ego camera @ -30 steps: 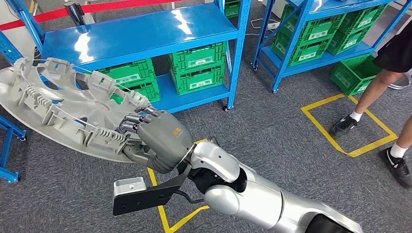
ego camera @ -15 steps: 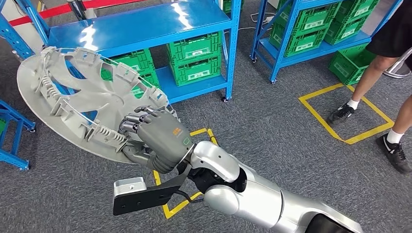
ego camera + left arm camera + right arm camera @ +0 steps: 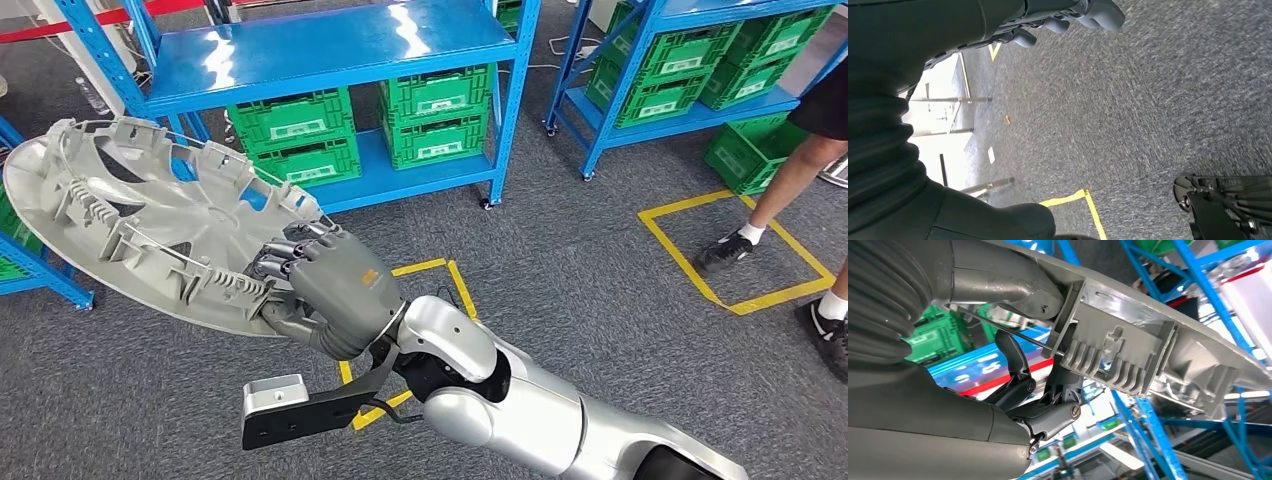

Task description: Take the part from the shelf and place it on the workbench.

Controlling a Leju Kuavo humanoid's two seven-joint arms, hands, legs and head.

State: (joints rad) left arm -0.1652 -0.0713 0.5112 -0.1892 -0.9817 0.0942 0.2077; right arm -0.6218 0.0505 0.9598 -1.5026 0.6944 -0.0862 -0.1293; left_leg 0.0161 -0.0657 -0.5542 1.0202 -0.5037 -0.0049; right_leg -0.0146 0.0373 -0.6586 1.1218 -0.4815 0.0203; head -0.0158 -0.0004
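I see a pale grey wheel cover (image 3: pixel 150 225), blue shelving (image 3: pixel 330 50) holding green crates (image 3: pixel 435 115), and yellow tape lines (image 3: pixel 740 250) on speckled grey carpet (image 3: pixel 580 260).

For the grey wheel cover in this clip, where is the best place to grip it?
At the rim, as the right hand does now: the wheel cover is a wide, thin disc, and its ribbed inner edge gives the fingers purchase. Come from the near edge, thumb under, fingers over.

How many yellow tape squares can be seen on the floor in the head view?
2. One yellow tape square lies on the carpet at the right, beside the person's feet. The other tape square is partly hidden under the right hand and its arm.
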